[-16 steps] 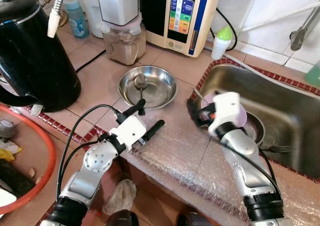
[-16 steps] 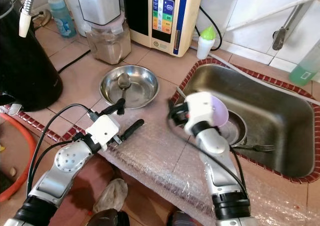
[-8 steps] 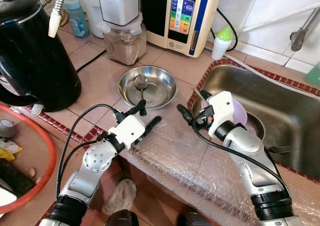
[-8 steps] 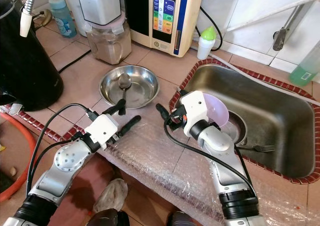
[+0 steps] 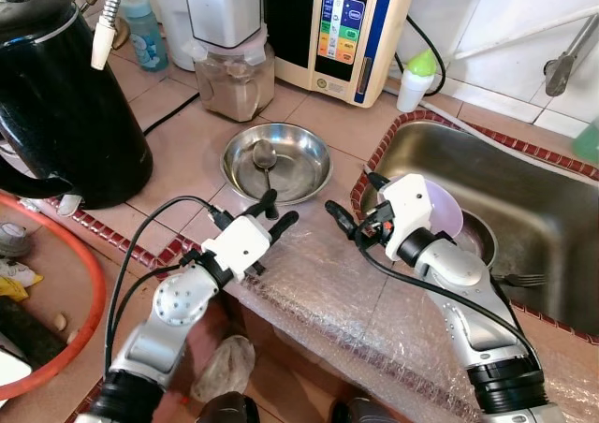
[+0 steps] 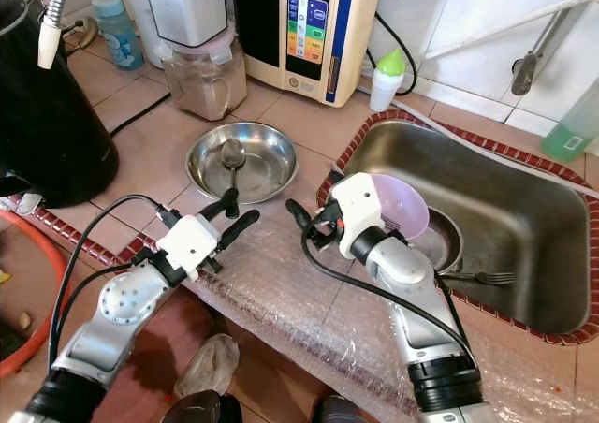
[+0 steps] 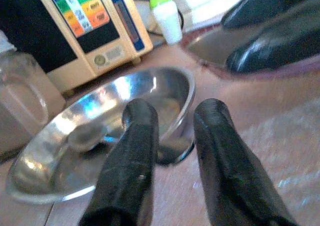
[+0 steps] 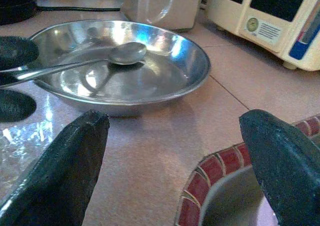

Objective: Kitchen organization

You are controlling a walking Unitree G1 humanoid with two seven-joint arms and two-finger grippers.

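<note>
On the tiled counter, the steel bowl (image 5: 276, 162) (spoon (image 5: 265, 158) inside) sat untouched; the left gripper (image 5: 271, 213) and right gripper (image 5: 351, 215), both spread and empty, flanked its near rim. Nothing looked organized yet.

Bare counter (image 5: 192, 156) lies between kettle (image 5: 61, 114) and steel bowl (image 5: 298, 172); appliances (image 5: 290, 25) block behind.

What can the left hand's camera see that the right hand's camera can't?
The left wrist view alone has the small white bottle with a green cap. The right wrist view also has the red tiled edge of the sink and that gripper's fingers spread wide. Both show the round shiny steel bowl with the metal spoon resting in it.
</note>
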